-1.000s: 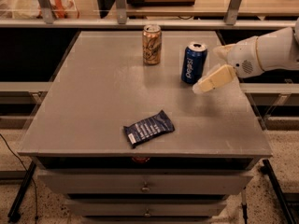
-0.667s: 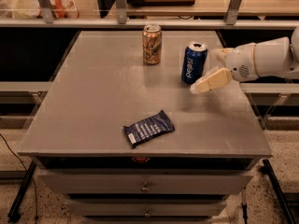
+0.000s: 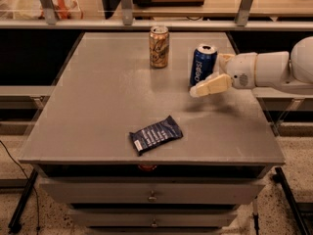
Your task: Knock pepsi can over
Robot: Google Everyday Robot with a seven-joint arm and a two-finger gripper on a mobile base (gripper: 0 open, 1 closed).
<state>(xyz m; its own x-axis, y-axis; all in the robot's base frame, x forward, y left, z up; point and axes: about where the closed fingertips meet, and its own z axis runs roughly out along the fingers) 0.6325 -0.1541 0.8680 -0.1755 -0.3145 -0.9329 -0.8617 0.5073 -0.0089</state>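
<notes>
The pepsi can (image 3: pixel 203 65) stands upright on the far right part of the tabletop (image 3: pixel 98 106), with its long axis vertical and its silver top up. My gripper (image 3: pixel 210 84) comes in from the right edge, low over the tabletop. It sits just beside the can's lower body, on its near and right side. Its pale tip reaches left across the front of the can's base. I cannot tell whether they touch, but the gripper is spread wide open.

From the gripper the can lies to the far left, so I judge a push toward the far left, against the can's side, should tip it. A push higher on the wall would topple it more readily than one at the base, which might only slide it.

The tan can (image 3: pixel 159 46) stands well apart to the left. The wrapper (image 3: pixel 155 134) lies flat near the front edge, clear of that path.

Against a second ago, my gripper has crept further left, and its tip now passes the can's left side. The can has not moved or tilted.
</notes>
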